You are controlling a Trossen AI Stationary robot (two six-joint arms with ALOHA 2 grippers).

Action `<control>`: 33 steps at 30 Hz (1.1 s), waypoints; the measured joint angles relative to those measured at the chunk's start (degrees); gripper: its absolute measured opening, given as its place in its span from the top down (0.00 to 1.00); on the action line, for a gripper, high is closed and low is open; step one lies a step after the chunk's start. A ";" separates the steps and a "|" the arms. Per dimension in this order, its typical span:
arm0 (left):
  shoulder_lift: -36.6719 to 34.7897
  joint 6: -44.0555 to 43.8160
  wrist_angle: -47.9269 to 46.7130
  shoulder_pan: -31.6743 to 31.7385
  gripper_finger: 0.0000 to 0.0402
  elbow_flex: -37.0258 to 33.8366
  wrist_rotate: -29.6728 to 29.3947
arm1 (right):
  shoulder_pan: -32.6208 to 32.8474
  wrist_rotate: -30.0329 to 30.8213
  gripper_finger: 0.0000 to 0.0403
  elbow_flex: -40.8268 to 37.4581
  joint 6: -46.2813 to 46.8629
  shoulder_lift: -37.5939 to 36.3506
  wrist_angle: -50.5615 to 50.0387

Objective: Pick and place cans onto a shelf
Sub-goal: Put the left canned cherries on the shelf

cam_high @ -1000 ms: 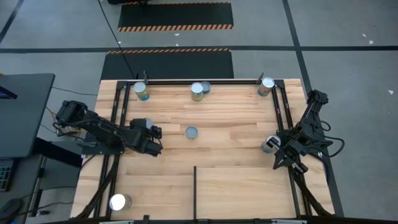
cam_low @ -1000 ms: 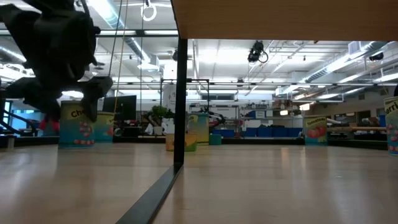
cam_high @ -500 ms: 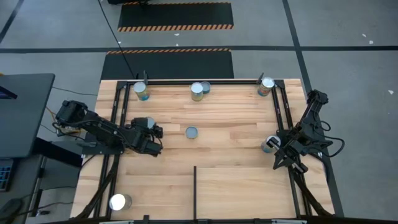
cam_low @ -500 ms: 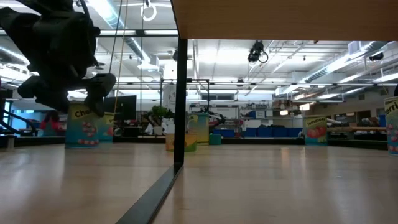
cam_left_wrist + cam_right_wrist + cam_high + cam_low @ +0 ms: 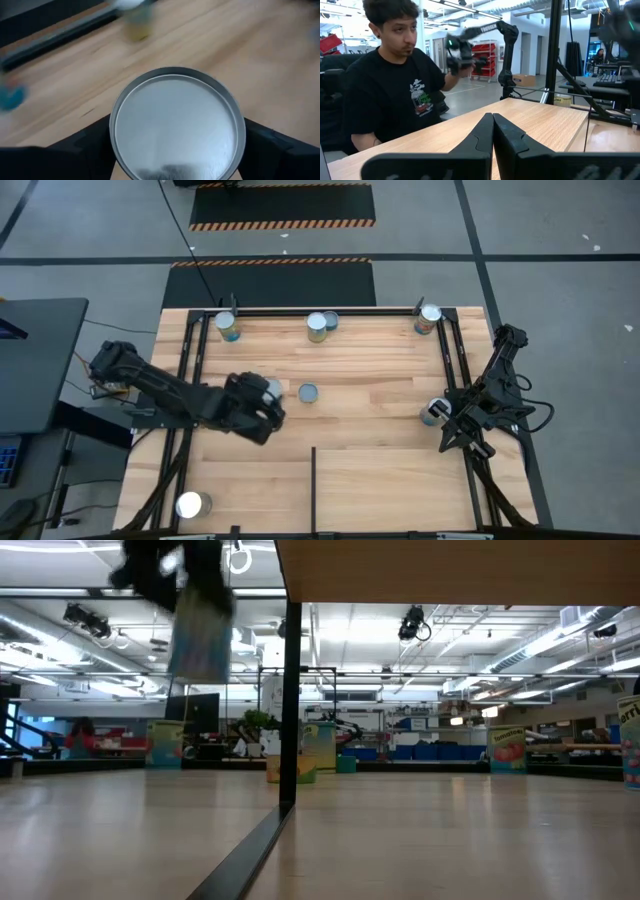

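The worktop (image 5: 380,370) is a light-wood board edged by thin black bars, with a short black divider bar (image 5: 313,485) rising from its near edge. This board section forms the shelf.

The left arm (image 5: 160,390) reaches from the left edge toward the board centre, forearm raised high and nearly level. The left end effector (image 5: 262,402) grasps 1 can (image 5: 266,388), a finger on each side of its body; the left wrist view shows the can's silver top (image 5: 177,122) framed between both dark fingers (image 5: 92,145). In the low view the held can (image 5: 200,635) hangs clear of the board surface.

The right arm (image 5: 500,385) is parked at the right edge. The right end effector (image 5: 493,137) is clenched with nothing in it.

Other cans relative to the left end effector:
- 1 blue-grey-topped can (image 5: 308,392) just beside it, toward the right arm.
- 1 can pair (image 5: 321,325) at the far rail, beyond it.
- 1 can (image 5: 227,326) at the far left corner.
- 1 can (image 5: 429,318) at the far right corner.
- 1 can (image 5: 432,412) next to the right end effector.
- 1 can (image 5: 189,505) near the front left corner, well apart.

A person (image 5: 390,90) in a black T-shirt sits beyond the worktop in the right wrist view.
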 joint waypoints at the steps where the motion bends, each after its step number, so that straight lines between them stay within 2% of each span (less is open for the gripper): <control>1: 0.00 2.00 0.19 -1.39 0.21 2.94 -0.26 | 0.01 0.00 0.96 0.00 0.00 0.00 0.00; 4: -0.07 7.73 3.04 -5.32 0.22 9.73 -0.65 | 0.01 0.00 0.96 0.00 0.00 -0.01 0.00; 7: -0.06 16.31 9.80 -9.20 0.21 14.30 -0.64 | 0.01 0.00 0.96 0.00 0.00 -0.02 0.00; 14: 4.65 31.95 26.87 -14.85 0.22 20.06 -2.51 | -0.01 0.00 0.96 0.00 0.00 -0.01 0.00; 23: 18.52 32.09 26.75 -13.80 0.21 31.13 -1.86 | 0.01 0.00 0.96 -0.02 0.00 -0.02 0.00; 26: 22.96 32.04 25.54 -13.07 0.21 35.12 1.06 | 0.00 0.00 0.96 0.00 0.00 0.00 0.00; 33: 27.98 30.57 25.02 -10.61 0.21 36.95 2.57 | 0.01 0.00 0.96 -0.01 0.00 -0.02 0.01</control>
